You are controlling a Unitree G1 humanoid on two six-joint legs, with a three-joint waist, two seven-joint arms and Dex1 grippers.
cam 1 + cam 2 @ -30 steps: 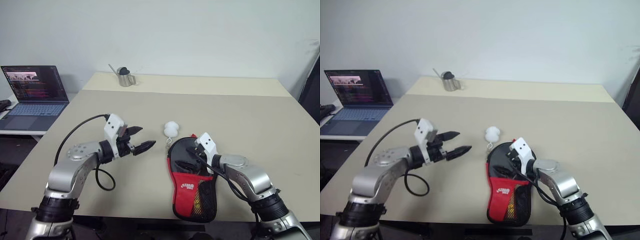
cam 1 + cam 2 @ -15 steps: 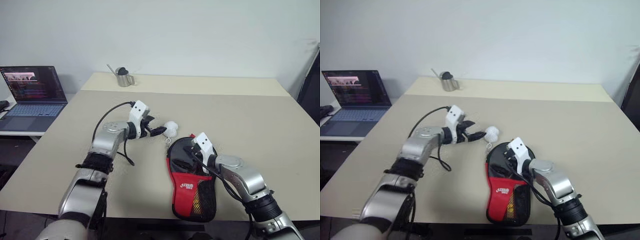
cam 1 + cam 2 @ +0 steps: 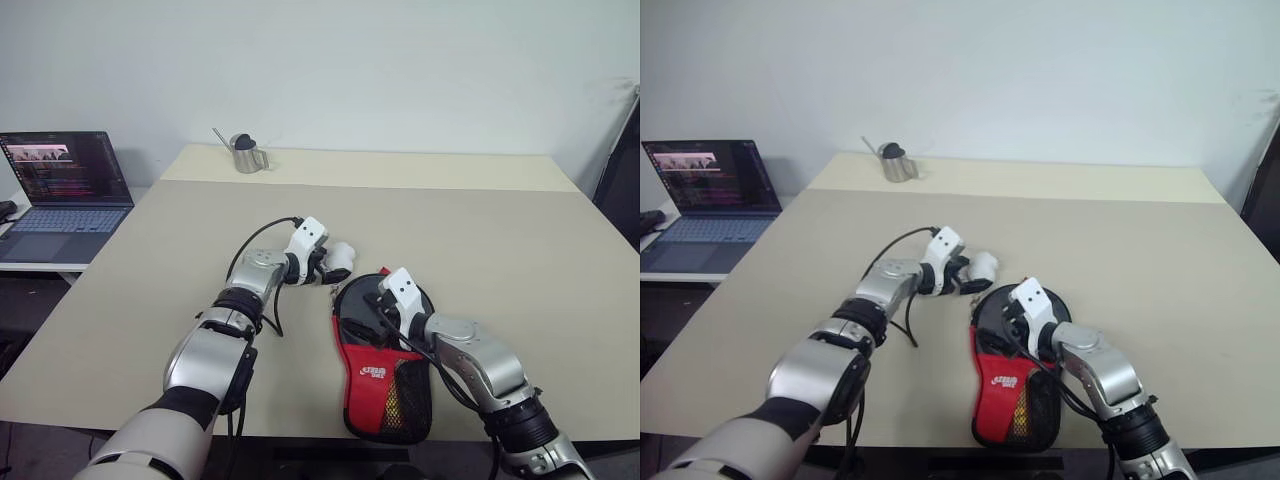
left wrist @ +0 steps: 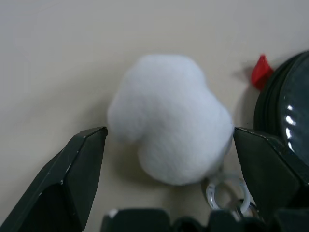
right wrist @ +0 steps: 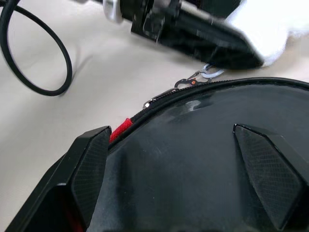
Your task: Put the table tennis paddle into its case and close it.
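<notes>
Case point(image 3: 385, 375) lies flat on the worktop point(image 3: 520, 240) near its front edge, its own black cover showing at its round end. Left pincer point(image 4: 166, 145) spread, fingers either side of the white fluffy ball point(image 4: 169, 118), not pinching. Right pincer point(image 5: 171, 145) spread, over the case's round end.
</notes>
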